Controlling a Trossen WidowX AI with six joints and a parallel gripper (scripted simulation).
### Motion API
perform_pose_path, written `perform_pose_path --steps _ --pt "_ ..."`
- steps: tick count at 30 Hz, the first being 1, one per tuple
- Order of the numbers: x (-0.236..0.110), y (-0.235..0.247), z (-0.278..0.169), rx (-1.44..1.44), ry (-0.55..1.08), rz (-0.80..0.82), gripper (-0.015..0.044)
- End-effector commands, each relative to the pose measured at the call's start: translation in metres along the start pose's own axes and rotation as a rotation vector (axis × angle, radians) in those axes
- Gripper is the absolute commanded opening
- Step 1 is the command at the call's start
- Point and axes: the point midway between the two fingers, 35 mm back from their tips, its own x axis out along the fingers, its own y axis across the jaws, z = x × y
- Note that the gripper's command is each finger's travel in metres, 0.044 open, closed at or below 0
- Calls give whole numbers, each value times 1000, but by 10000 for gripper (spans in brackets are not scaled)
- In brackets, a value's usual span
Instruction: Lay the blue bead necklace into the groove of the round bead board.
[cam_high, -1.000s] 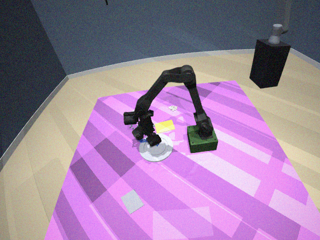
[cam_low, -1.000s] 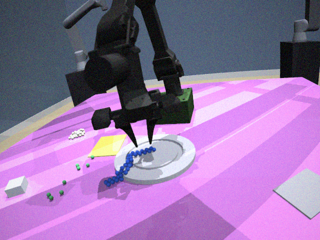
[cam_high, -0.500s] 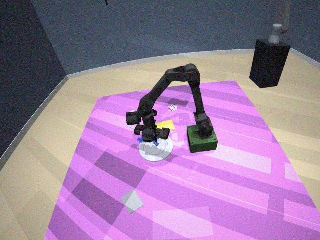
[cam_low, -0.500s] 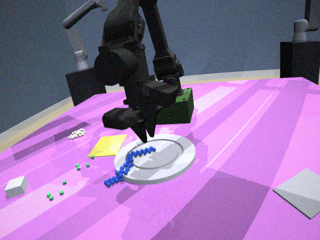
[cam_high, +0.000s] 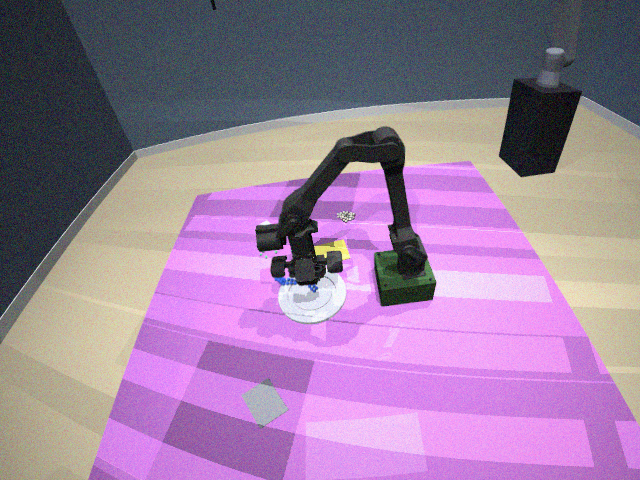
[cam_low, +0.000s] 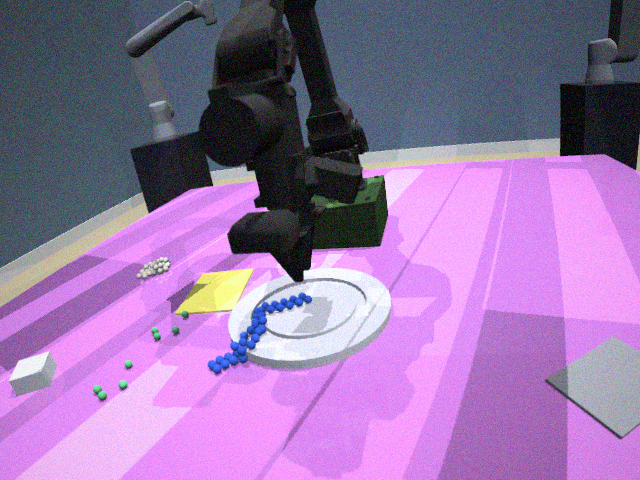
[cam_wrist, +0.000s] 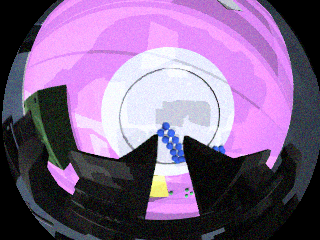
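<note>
Black parallel-jaw pincer hangs tip-down over the back-left part of the round white bead board, tips just above its surface near the circular groove. Jaws partly closed, narrow gap; in the wrist view the end beads of the blue bead necklace sit in that gap, but no squeeze on them is visible, so it holds nothing.

Necklace is a bent strand: one end on the board close to the pincer tips, long axis running from there toward the front-left, crossing the groove and board rim, far end lying on the pink striped worktop. Not seated in the groove.

Left of the board: flat yellow square touching or just beside the rim, loose green beads, white bead pile, small white cube. Right side open up to the grey flat tile. Green arm base just behind the board.
</note>
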Motion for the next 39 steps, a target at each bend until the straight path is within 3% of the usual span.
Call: perform_pose_path --steps 1,6,36,39 --pt "13 2 -1 -11 5 8 120" --pt "6 -1 0 -3 0 -6 120" --pt "38 3 -1 -11 5 8 120" --pt "36 2 0 -6 1 3 41"
